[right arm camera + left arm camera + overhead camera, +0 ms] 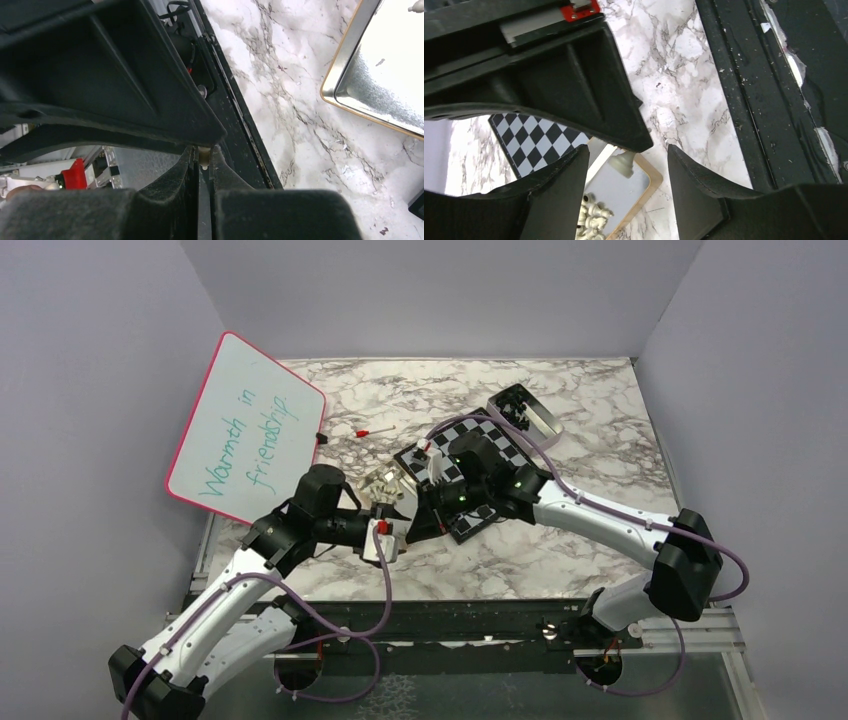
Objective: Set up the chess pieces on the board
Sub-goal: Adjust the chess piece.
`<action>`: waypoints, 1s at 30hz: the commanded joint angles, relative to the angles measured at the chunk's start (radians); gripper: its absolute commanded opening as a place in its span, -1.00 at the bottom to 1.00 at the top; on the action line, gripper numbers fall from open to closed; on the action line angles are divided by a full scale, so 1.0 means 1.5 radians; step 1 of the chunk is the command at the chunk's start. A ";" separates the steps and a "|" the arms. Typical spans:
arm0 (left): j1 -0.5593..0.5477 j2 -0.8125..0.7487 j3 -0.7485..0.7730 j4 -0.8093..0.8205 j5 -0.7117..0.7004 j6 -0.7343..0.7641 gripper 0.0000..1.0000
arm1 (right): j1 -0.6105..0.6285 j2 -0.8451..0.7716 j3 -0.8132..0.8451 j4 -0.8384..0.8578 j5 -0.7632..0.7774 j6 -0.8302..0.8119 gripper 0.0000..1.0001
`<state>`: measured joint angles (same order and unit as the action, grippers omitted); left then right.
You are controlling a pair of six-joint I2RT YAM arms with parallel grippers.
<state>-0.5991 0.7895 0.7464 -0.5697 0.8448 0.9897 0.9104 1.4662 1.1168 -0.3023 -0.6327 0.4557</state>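
The board (487, 430) lies at the centre of the top view on the marble-patterned table (580, 560). It is turned diagonally, so its corners point toward the frame's top and bottom. It is a flat square of glossy black and white chequers with a thin black rim.

The right gripper (204, 150) is clenched on a pale piece (204, 156). Only a small rounded whitish end shows between the ribbed black fingers, and the piece's long axis runs along the finger gap, up and down in the right wrist view.

The left gripper (627, 152) is closing, its matte black fingers (559, 195) apart on either side of another pale figurine (622, 162), without touching it. This figurine sits over a shallow rectangular tin (651, 182) with a tan rim and a mirror-like inside (which way the figurine points cannot be told). More whitish pieces (591, 219) lie heaped at the lower centre of that frame.
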 commanded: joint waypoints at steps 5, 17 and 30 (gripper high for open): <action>-0.038 0.020 0.046 -0.036 0.011 0.047 0.03 | -0.002 0.004 0.020 0.038 -0.042 0.011 -0.83; -0.085 0.030 0.045 -0.046 -0.017 0.040 -0.60 | -0.003 -0.028 0.010 0.028 -0.023 0.007 -0.83; -0.086 0.002 0.037 0.024 -0.078 -0.059 -1.00 | -0.007 -0.131 -0.068 0.085 0.101 0.073 -0.83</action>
<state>-0.7223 0.8211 0.7952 -0.5945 0.7525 0.9958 0.9077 1.3437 1.0527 -0.2844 -0.5854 0.5034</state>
